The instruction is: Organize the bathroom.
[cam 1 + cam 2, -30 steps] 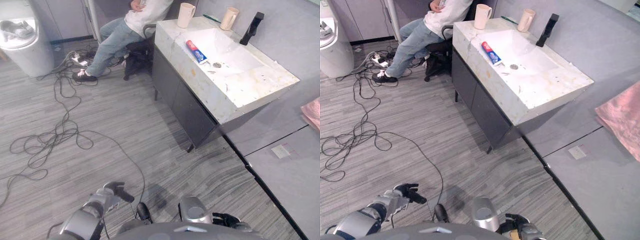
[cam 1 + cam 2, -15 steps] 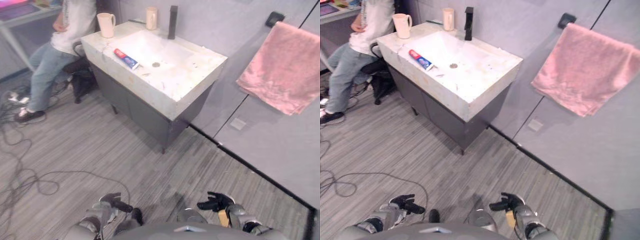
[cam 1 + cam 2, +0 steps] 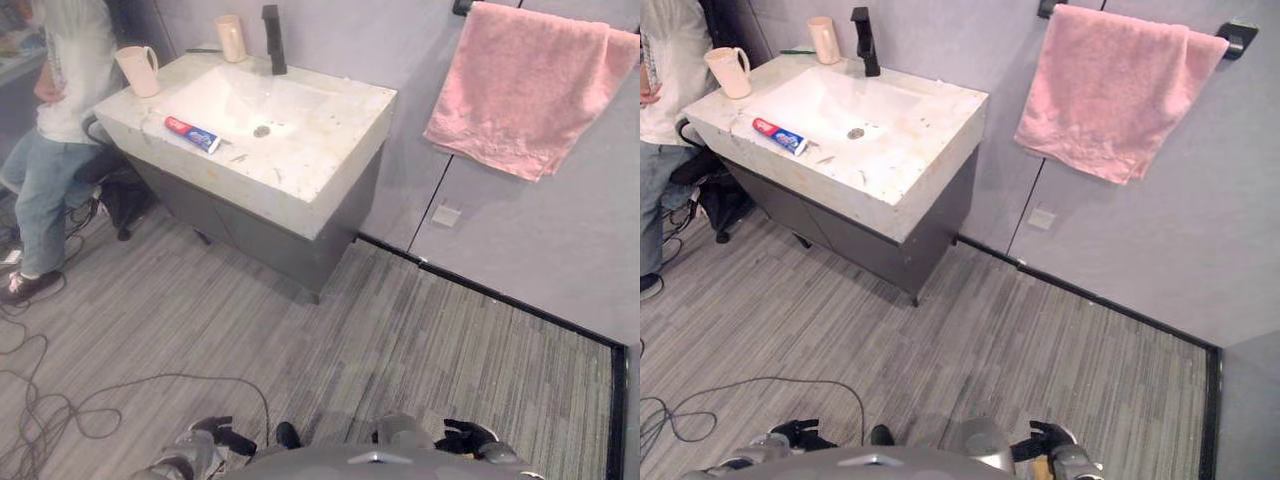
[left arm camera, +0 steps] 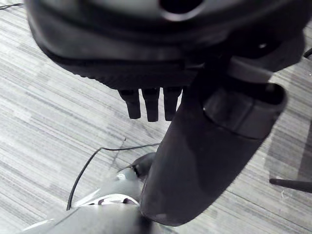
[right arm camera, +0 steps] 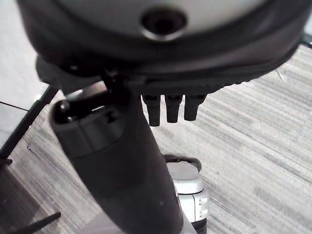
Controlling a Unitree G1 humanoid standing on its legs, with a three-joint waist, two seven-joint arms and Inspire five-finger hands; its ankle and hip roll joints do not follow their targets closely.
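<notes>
Sink top (image 3: 910, 150): pale stone look, speckled, smooth. Cabinet (image 3: 840, 225) under it: dark, matt. Tap (image 3: 865, 40): matt black. Towel (image 3: 1110, 90): pink cloth, fluffy nap. Floor (image 3: 990, 340): grey streaked wood-look planks, matt. Toothpaste tube (image 3: 780, 136): glossy. Mug (image 3: 728, 72): pale, smooth. My fingers (image 4: 148, 102): dark matt plastic.

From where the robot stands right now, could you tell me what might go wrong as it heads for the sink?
A loose cable on the floor could snag its step. A seated person right beside the sink narrows the approach. The toothpaste tube near the front rim could get knocked off by a clumsy reach.
</notes>
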